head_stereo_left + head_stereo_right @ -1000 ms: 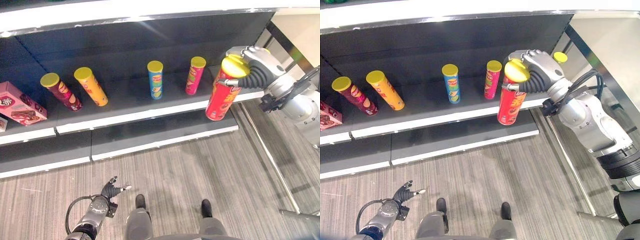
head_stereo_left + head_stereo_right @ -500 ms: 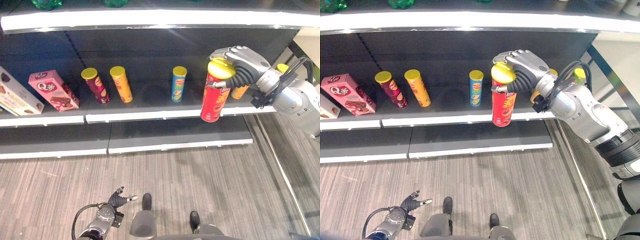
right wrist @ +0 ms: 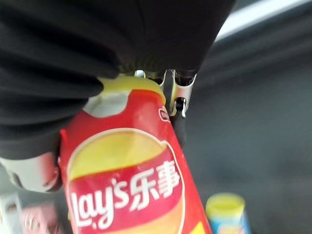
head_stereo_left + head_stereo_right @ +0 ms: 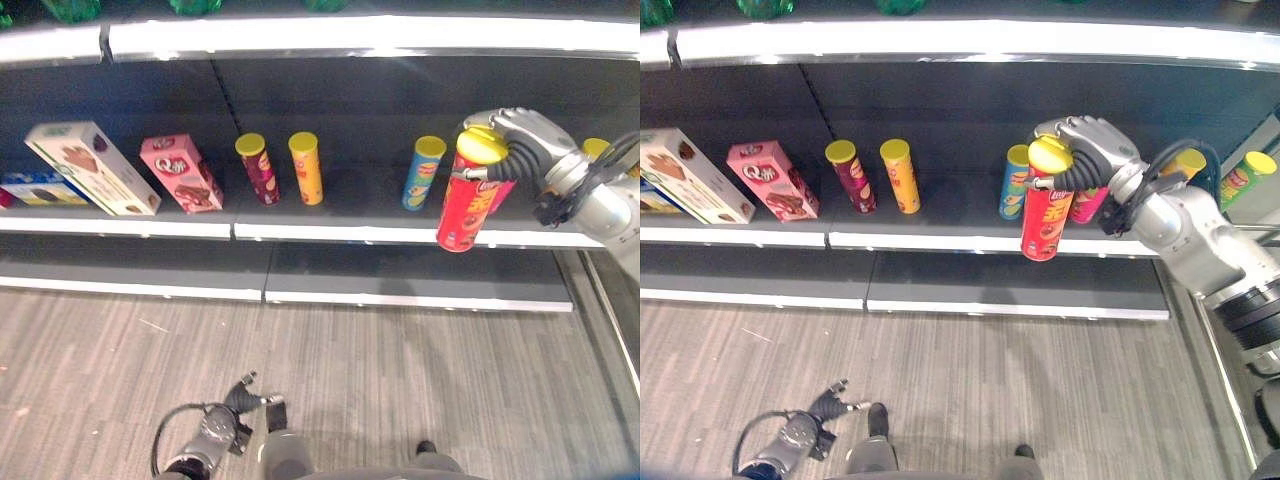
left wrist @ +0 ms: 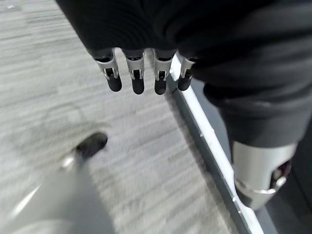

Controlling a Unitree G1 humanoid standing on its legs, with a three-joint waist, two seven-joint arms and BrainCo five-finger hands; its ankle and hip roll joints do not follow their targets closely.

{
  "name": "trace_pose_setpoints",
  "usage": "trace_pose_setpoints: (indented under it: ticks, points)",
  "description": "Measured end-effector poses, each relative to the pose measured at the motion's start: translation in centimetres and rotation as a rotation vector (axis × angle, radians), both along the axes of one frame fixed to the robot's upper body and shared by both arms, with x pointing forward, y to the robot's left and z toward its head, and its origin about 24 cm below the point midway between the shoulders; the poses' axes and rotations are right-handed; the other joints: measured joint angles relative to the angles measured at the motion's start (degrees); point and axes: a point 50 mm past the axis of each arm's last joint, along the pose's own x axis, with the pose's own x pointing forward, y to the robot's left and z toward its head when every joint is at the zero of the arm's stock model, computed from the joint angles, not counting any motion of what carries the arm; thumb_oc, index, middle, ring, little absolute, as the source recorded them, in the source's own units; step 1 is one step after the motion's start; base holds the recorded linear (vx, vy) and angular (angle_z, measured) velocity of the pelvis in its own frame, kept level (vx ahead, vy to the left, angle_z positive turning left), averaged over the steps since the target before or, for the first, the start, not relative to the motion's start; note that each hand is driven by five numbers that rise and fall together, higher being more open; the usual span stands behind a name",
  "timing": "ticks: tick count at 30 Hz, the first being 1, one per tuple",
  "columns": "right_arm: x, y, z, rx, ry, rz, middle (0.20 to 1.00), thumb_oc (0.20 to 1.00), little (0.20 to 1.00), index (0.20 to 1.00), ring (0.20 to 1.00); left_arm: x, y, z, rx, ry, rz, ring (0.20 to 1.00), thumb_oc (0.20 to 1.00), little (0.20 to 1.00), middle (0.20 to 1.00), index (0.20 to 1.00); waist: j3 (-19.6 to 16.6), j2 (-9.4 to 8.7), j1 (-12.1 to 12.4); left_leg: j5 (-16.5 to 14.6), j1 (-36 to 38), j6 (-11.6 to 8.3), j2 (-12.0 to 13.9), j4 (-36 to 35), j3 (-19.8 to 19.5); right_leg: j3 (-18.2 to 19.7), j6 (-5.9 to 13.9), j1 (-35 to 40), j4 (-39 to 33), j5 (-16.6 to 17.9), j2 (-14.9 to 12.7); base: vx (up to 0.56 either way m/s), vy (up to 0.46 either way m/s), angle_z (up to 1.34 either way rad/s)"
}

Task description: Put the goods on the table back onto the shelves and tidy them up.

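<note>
The robot's right hand (image 4: 520, 135) curls its fingers (image 3: 178, 100) over the yellow-lidded top of a red can (image 4: 467, 195), holding it upright in front of the shelf (image 4: 400, 233), beside a blue can (image 4: 422, 172) and partly in front of a pink can (image 4: 1090, 204). A maroon can (image 4: 255, 168), an orange can (image 4: 306, 167) and a pink box (image 4: 180, 172) stand farther left. The right eye view adds two more cans (image 4: 1240, 175) at the far right. The left hand (image 4: 830, 405) hangs low over the floor (image 4: 400, 380), its fingers (image 5: 138, 78) relaxed and holding nothing.
</note>
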Motion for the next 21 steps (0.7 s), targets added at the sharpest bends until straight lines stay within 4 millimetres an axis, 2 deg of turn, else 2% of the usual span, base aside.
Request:
trace_pose_setpoints:
  ticks: [1,2,3,5,8,10,11,12,14,16,19,21]
  points:
    - [0.0,0.2,-0.1,0.012,-0.002,0.010,0.200,0.200,0.200,0.200,0.200,0.3,0.2,0.2,0.003,-0.010,0.000,1.000,1.000,1.000,1.000,1.000,0.0,-0.24,0.2,-0.6,0.0,0.33,-0.5,0.6,-0.1,-0.3,-0.38,0.2,-0.8,2.6,-0.5,0.03,0.631,0.06]
    - [0.3,1.0,-1.1,0.093,0.009,0.020,0.200,0.200,0.200,0.200,0.200,-0.3,0.7,0.1,0.003,-0.005,0.038,1.000,1.000,1.000,1.000,1.000,-0.8,-1.28,0.4,-3.1,1.6,0.94,-2.9,2.5,0.5,-1.8,0.80,3.6,-2.9,3.1,-3.2,-0.05,0.253,-0.02]
    - [0.2,1.0,-1.1,0.080,0.004,0.026,0.200,0.200,0.200,0.200,0.200,-0.1,0.7,0.3,0.004,-0.017,0.023,1.000,1.000,1.000,1.000,1.000,-1.1,-0.75,0.9,-3.7,1.5,0.98,-3.3,2.5,1.0,-1.5,0.91,3.8,-3.4,3.5,-3.7,-0.05,0.147,-0.03]
    - [0.3,1.8,-0.2,0.078,-0.026,0.051,0.200,0.200,0.200,0.200,0.200,0.5,2.0,1.2,0.039,-0.048,0.027,1.000,1.000,1.000,1.000,1.000,-0.9,-0.59,2.1,-4.0,-0.7,1.21,-4.4,3.7,1.7,-0.6,0.73,0.9,-3.2,4.1,-4.9,-0.10,0.185,-0.20]
    - [0.5,2.1,1.3,0.066,-0.083,0.050,0.200,0.200,0.200,0.200,0.200,0.0,3.6,1.4,0.082,-0.025,0.052,1.000,1.000,1.000,1.000,1.000,-0.2,-0.57,2.5,-5.3,-5.0,2.00,-4.0,7.2,3.3,1.6,0.47,-4.4,-1.0,4.3,-5.1,-0.04,0.217,-0.33]
    - [0.7,1.7,1.2,0.062,-0.080,0.033,0.200,0.200,0.200,0.200,0.200,-0.7,4.0,1.2,0.088,-0.008,0.076,1.000,1.000,1.000,1.000,1.000,0.3,-1.04,2.3,-5.9,-5.0,2.50,-4.2,7.9,4.1,1.6,-0.05,-5.0,-0.8,4.9,-5.0,0.01,0.079,-0.32]
    - [1.2,0.1,0.2,0.061,-0.075,-0.033,0.200,0.200,0.200,0.200,0.200,-2.1,4.5,0.6,0.097,0.032,0.109,1.000,1.000,1.000,1.000,1.000,1.3,-0.72,2.8,-4.9,-2.5,2.50,-3.6,5.5,4.6,1.5,0.83,-5.8,2.4,5.5,-4.3,-0.01,-0.016,-0.14]
    - [1.6,-1.4,-0.3,0.033,-0.054,-0.103,0.200,0.200,0.200,0.200,0.200,-2.3,4.7,0.5,0.112,0.047,0.106,1.000,1.000,1.000,1.000,1.000,1.7,-0.91,2.2,-4.5,-1.9,2.45,-3.6,4.9,4.0,1.9,1.29,-5.4,2.8,5.6,-3.8,0.03,-0.010,-0.08]
    - [1.2,-1.4,1.4,-0.011,-0.097,-0.119,0.200,0.200,0.200,0.200,0.200,-2.5,5.6,0.8,0.136,0.045,0.134,1.000,1.000,1.000,1.000,1.000,3.3,-1.80,2.2,-4.3,-2.4,2.41,-3.5,4.7,3.7,3.2,2.50,-5.5,0.6,1.9,-2.7,0.04,-0.032,0.05]
    - [1.0,-1.2,2.7,0.036,-0.159,-0.105,0.200,0.200,0.200,0.200,0.200,-2.4,4.0,0.2,0.089,0.037,0.146,1.000,1.000,1.000,1.000,1.000,3.9,-0.95,2.1,-2.8,-2.9,1.10,-2.2,3.6,3.1,2.6,1.82,-3.7,-3.4,3.5,-1.0,0.03,-0.065,0.04]
    - [0.9,0.0,2.6,0.071,-0.173,-0.056,0.200,0.200,0.200,0.200,0.200,-2.6,1.6,-0.7,0.019,0.024,0.130,1.000,1.000,1.000,1.000,1.000,4.7,0.47,2.4,-1.8,-3.0,0.77,-1.5,2.8,2.8,2.2,1.82,-3.7,-3.5,3.8,0.0,-0.02,-0.050,0.04]
    - [0.9,0.6,2.4,0.087,-0.175,-0.039,0.200,0.200,0.200,0.200,0.200,-2.3,0.7,-0.8,-0.004,0.016,0.121,1.000,1.000,1.000,1.000,1.000,5.0,1.24,2.3,-1.6,-4.5,0.79,-1.4,3.1,1.5,0.9,1.51,-3.9,-3.5,3.8,0.3,-0.08,-0.042,0.28]
